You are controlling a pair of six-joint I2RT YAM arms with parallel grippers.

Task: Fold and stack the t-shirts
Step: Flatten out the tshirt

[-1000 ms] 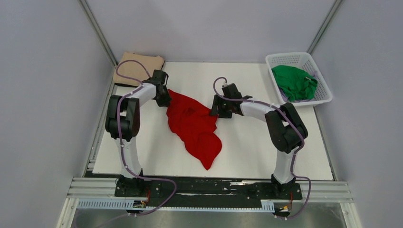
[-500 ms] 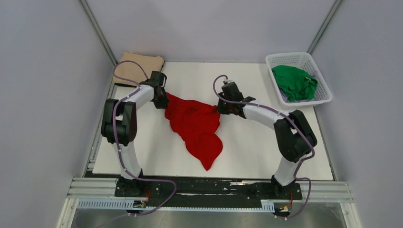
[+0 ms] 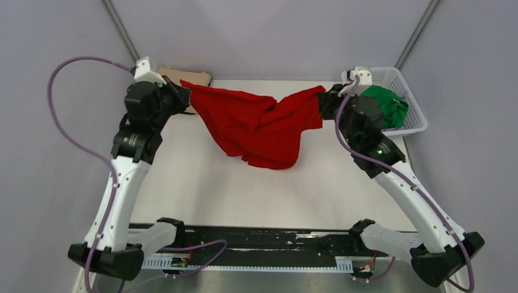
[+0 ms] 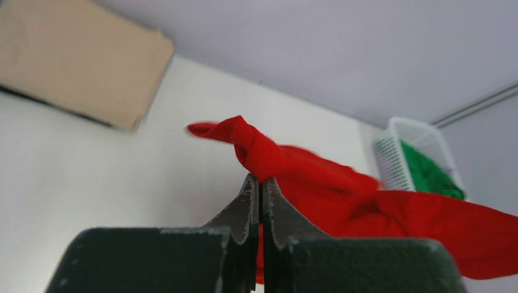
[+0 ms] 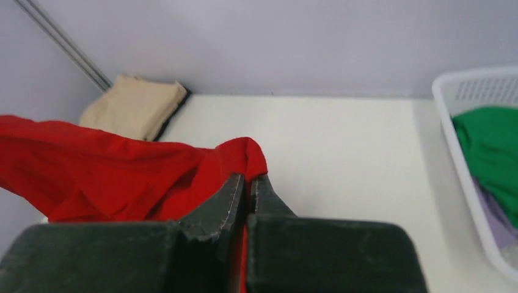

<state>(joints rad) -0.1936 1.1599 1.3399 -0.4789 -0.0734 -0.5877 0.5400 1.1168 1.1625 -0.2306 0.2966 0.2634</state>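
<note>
The red t-shirt (image 3: 259,122) hangs in the air, stretched between both raised arms above the white table (image 3: 201,183). My left gripper (image 3: 183,91) is shut on its left end, and the wrist view shows the cloth (image 4: 269,159) pinched at the tips (image 4: 259,181). My right gripper (image 3: 324,97) is shut on the right end; red cloth (image 5: 238,155) bunches at its tips (image 5: 247,180). The tan t-shirt (image 3: 189,77) lies folded at the far left corner, also seen as a flat tan square (image 4: 79,58). The green t-shirt (image 3: 382,104) lies crumpled in the basket.
A white lattice basket (image 3: 406,79) stands at the table's far right corner, partly behind the right arm. Grey walls close in on the left, right and back. The left arm's purple cable (image 3: 67,110) loops out toward the left wall.
Both arms have risen and swung apart, lifting the red t-shirt off the table and stretching it between them. The right gripper closed on the shirt's right end.
</note>
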